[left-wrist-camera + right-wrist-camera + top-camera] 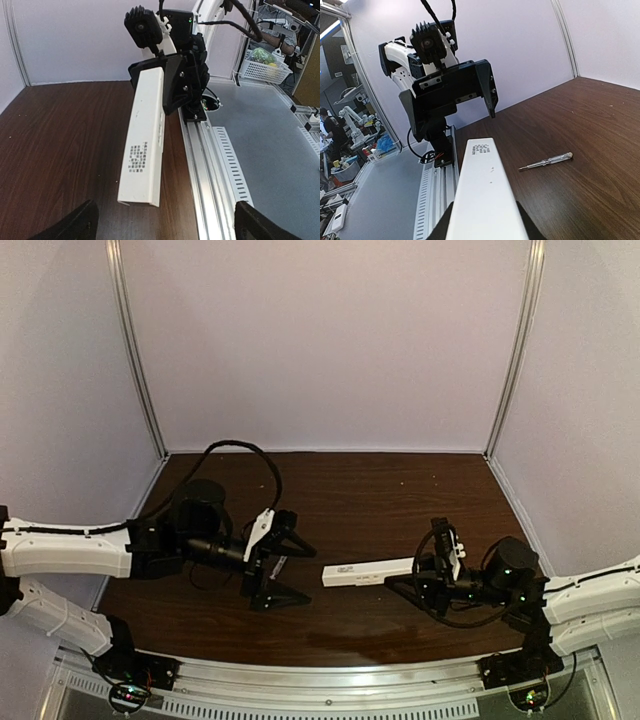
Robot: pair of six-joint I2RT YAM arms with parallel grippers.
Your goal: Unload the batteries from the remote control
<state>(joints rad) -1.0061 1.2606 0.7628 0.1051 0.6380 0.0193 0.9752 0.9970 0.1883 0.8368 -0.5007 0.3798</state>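
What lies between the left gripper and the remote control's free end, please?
Nothing: the top view shows only bare table between the left gripper and the remote control; in the right wrist view the screwdriver lies off to one side.

Soft, even light from overhead fills a booth with pale lilac walls (320, 340); the top view is somewhat dim and slightly grainy. The dark brown tabletop (380, 490) shows a faint sheen and soft-edged shadows near its front. Both wrist views bow straight lines toward the edges. In the right wrist view the near end of the white remote control (485, 200) is bright and out of focus, while the screwdriver (546, 161) beyond looks sharp
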